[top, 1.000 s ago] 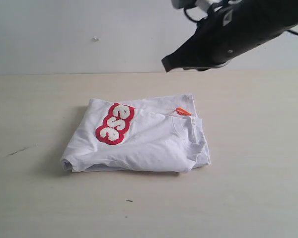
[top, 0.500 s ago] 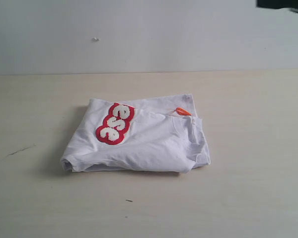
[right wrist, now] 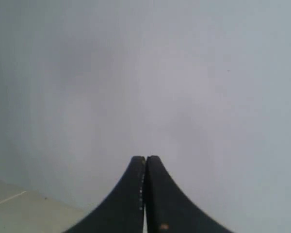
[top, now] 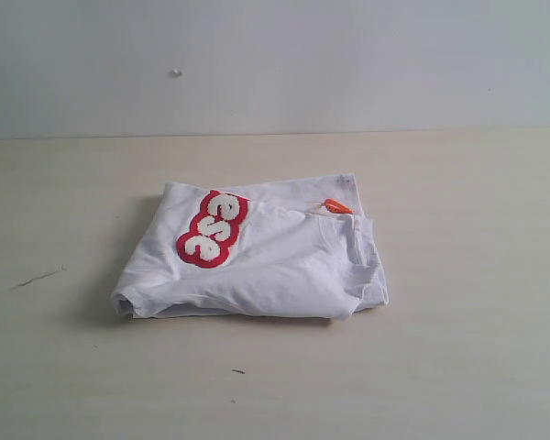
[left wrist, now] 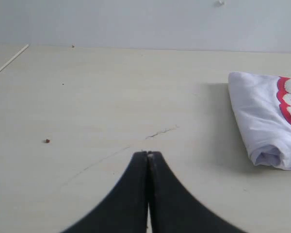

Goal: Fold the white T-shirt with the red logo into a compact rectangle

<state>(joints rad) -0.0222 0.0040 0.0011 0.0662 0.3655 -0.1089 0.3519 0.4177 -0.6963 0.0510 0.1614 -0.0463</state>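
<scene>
Left gripper (left wrist: 148, 154) is closed, its black jaws pressed tip to tip with nothing between them, and it hangs over a bare stretch of the worktop (left wrist: 87, 97), well apart from the shirt. Right gripper (right wrist: 145, 158) is closed and empty too, pointing at the pale wall (right wrist: 184, 73).

The white T-shirt (top: 266, 261) lies near the middle of the worktop, folded into a rough rectangle several layers thick, wrinkled and with uneven edges. The red logo (top: 213, 229) sits on the top layer toward the shirt's left side, running at a slant, with only the letters "ese" showing. The collar lies along the right side, and the small orange neck tag (top: 339, 206) pokes out at the far right corner. A thin dark scratch (top: 37, 277) marks the worktop left of the shirt
</scene>
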